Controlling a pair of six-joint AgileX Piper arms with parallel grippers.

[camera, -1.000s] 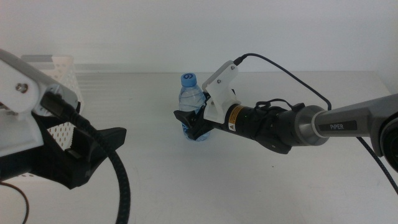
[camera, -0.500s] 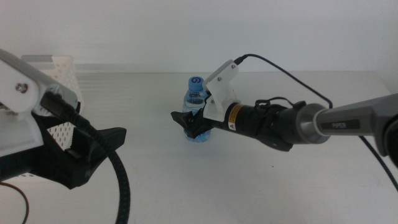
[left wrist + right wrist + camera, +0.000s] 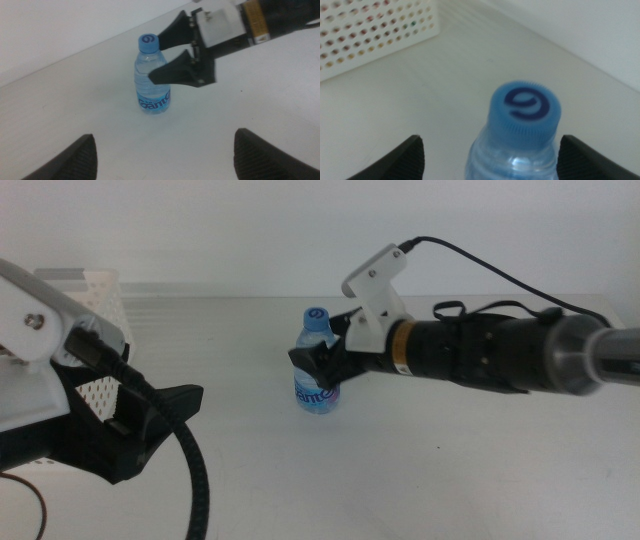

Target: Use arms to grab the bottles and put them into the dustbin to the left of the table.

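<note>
A: White tabletop (image 3: pixel 450 480) and a plain pale wall fill the middle view. Where does the water bottle (image 3: pixel 316 362) stand?

B: Upright near the centre, blue cap up, base on the surface. The right end effector (image 3: pixel 318 362) reaches in from the right at the bottle's upper half, one dark jaw on either side. The bottle is not lifted.

A: And the left arm?

B: Waiting high at the left, the left end effector (image 3: pixel 150 430) in front of the dustbin (image 3: pixel 85 285), well apart from the bottle.

A: Left wrist view?

B: Its own jaw tips sit far apart at the frame's corners, gripping nothing. Beyond them the bottle (image 3: pixel 152 75) stands between the right end effector's (image 3: pixel 170 55) spread jaws; I judge a gap on both sides, so no pinch any more.

A: Right wrist view?

B: Cap (image 3: pixel 524 111) between its two jaw tips, nearer the right-hand one, both clear of it. Perforated dustbin wall (image 3: pixel 370 35) lies beyond. The jaws are opening and rising, leaving the bottle standing on the table.
</note>
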